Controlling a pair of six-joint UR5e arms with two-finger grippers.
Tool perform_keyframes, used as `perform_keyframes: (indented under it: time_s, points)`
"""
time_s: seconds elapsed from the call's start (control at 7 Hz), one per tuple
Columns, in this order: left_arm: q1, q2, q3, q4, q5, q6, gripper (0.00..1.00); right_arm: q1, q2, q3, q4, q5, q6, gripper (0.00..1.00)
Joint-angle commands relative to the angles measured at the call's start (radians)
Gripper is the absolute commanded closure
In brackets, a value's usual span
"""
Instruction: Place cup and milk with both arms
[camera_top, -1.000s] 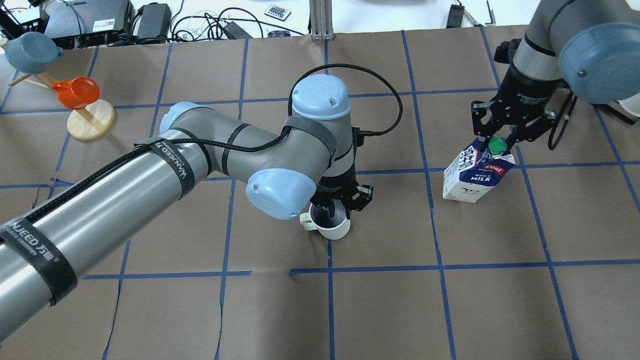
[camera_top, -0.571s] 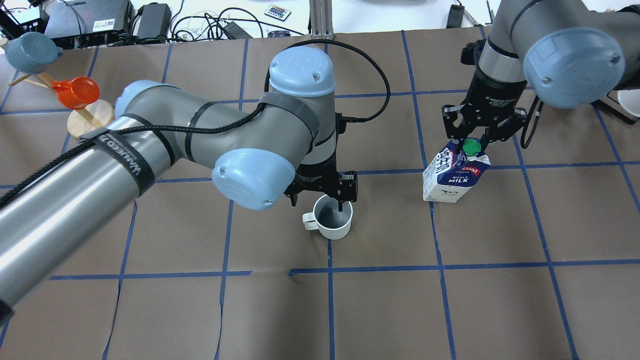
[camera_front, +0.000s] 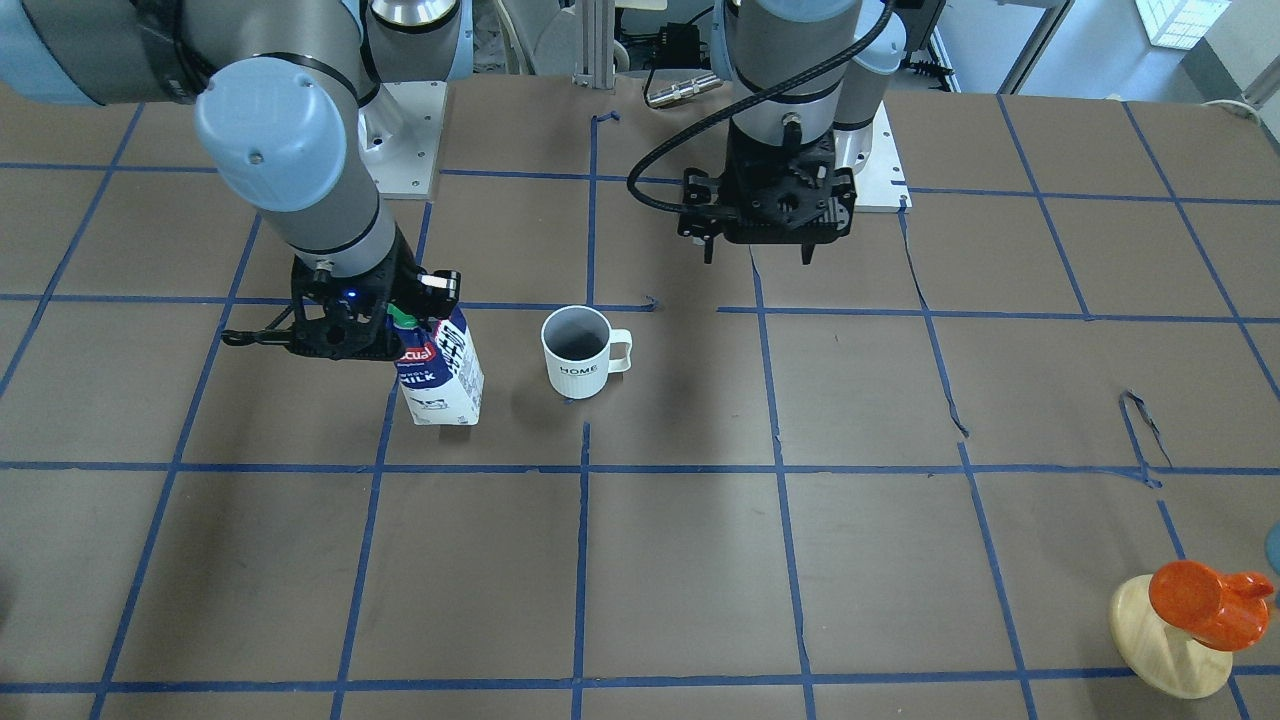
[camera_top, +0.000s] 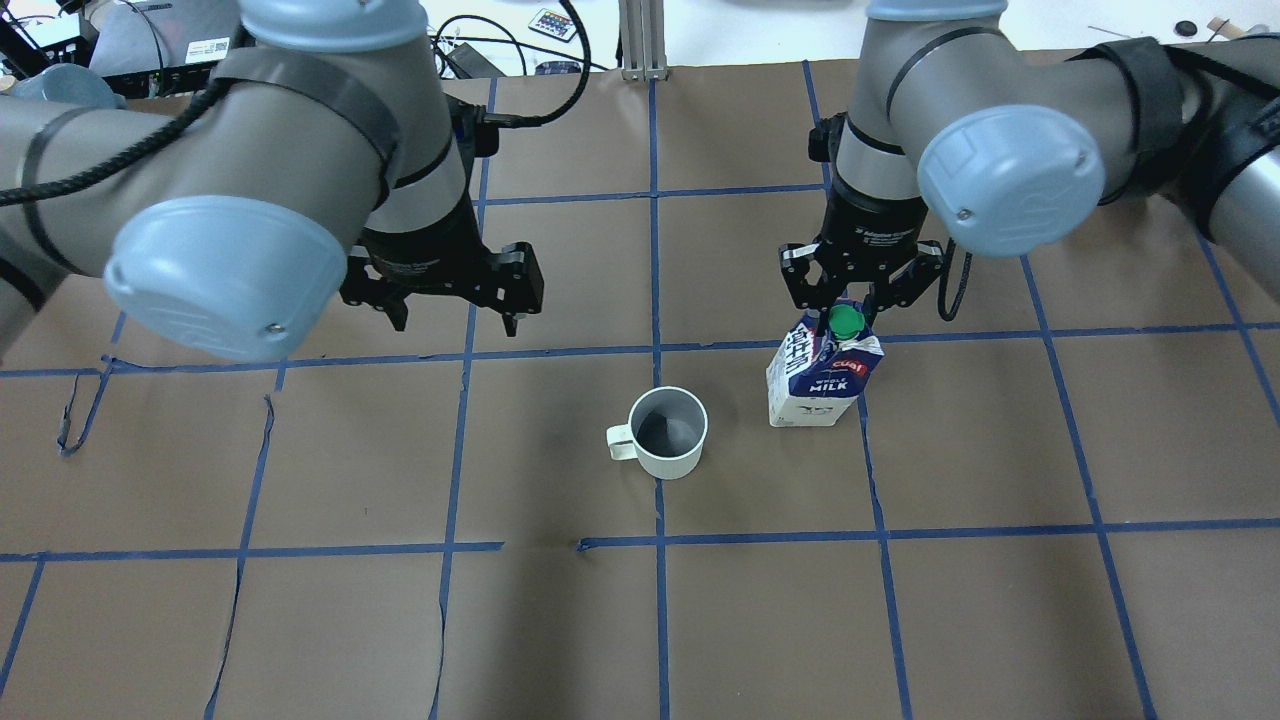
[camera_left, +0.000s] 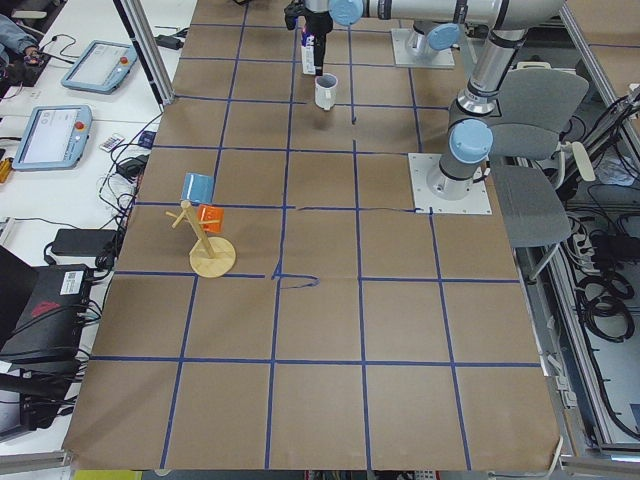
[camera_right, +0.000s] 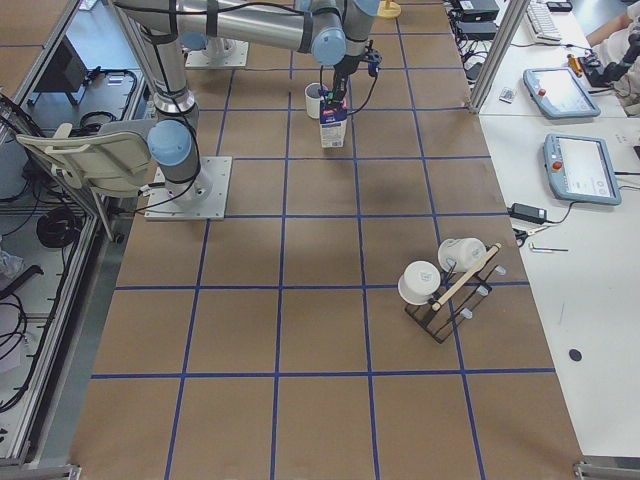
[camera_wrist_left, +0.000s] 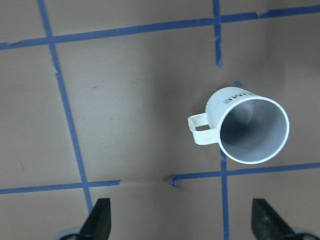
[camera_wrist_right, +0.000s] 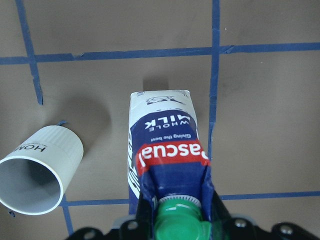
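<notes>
The white cup (camera_top: 668, 432) stands upright on the brown table, handle toward the robot's left; it also shows in the front view (camera_front: 577, 352) and the left wrist view (camera_wrist_left: 247, 131). My left gripper (camera_top: 455, 315) is open and empty, raised and off to the cup's left; its fingertips (camera_wrist_left: 100, 220) frame bare table. The milk carton (camera_top: 820, 378) is upright just right of the cup, at or just above the table. My right gripper (camera_top: 845, 312) is shut on its gable top by the green cap (camera_wrist_right: 180, 220).
A wooden stand with an orange cup (camera_front: 1195, 605) is near the table's far edge on the robot's left. A rack with white cups (camera_right: 445, 285) is at the robot's right end. Cables and devices (camera_top: 300, 40) lie beyond the far edge.
My left gripper has let go of the cup's rim, risen and drawn away to the left. My right gripper has carried the milk leftward to just beside the cup.
</notes>
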Motion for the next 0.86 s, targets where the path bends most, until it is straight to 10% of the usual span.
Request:
perform_keyframes:
  time_s: [0.0, 0.71]
  points:
    - [0.111, 0.017, 0.072, -0.013, -0.020, 0.086, 0.00, 0.068, 0.027, 0.002, -0.024, 0.002, 0.082, 0.95]
    - [0.153, -0.032, 0.182, -0.037, -0.056, 0.088, 0.00, 0.109, 0.035, -0.003, -0.040, 0.038, 0.133, 0.95]
